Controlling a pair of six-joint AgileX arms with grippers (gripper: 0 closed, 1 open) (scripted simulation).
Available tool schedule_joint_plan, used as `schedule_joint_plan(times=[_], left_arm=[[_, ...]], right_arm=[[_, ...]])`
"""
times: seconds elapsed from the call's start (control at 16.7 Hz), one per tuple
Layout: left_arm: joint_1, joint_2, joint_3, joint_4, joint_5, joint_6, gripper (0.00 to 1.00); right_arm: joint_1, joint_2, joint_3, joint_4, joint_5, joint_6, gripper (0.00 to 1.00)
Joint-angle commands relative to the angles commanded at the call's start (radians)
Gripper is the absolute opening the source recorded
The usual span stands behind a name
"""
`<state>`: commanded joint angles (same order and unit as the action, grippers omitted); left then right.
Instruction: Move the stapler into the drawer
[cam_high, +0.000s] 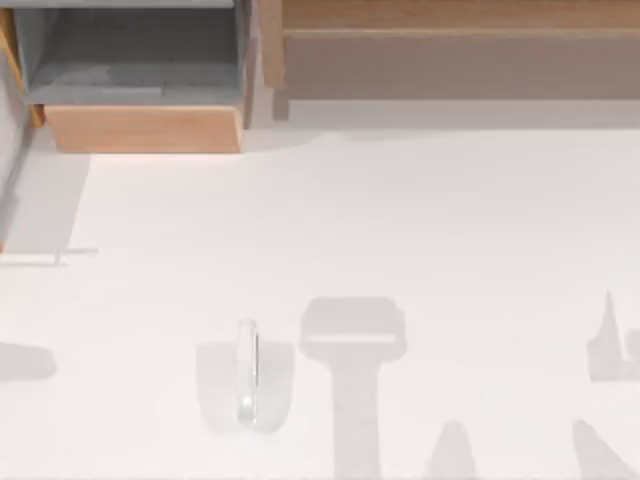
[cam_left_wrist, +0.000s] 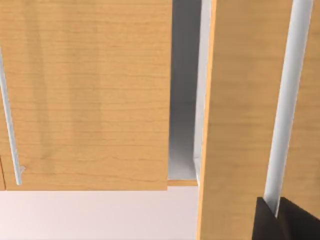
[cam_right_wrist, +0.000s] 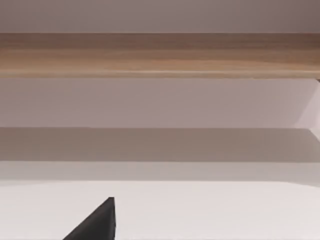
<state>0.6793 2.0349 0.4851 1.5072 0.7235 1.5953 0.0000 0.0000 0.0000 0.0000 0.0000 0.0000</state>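
A dark bit of my left pincer (cam_left_wrist: 285, 220) shows against the drawer's wooden front; my right pincer (cam_right_wrist: 97, 222) faces the long wooden unit (cam_high: 460, 50). I cannot tell either one's state. The stapler (cam_high: 248, 372) lies on the desk (cam_high: 420, 220), well apart from the drawer (cam_high: 140, 90).

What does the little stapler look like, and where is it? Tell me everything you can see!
The stapler is small, narrow and long, whitish-silver with shiny highlights, nearly the same colour as the table it lies on. In the top view it points toward the table's far and near edges, left of the middle near the near edge, with a soft grey shadow around it. Nothing else touches it. It is not in the drawer, which stands open at the far left.
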Motion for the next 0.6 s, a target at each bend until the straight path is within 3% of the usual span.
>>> schedule_joint_plan(times=[0.6], left_arm=[[0.0, 0.0, 0.0, 0.0, 0.0, 0.0, 0.98]], right_arm=[[0.0, 0.0, 0.0, 0.0, 0.0, 0.0, 1.0]])
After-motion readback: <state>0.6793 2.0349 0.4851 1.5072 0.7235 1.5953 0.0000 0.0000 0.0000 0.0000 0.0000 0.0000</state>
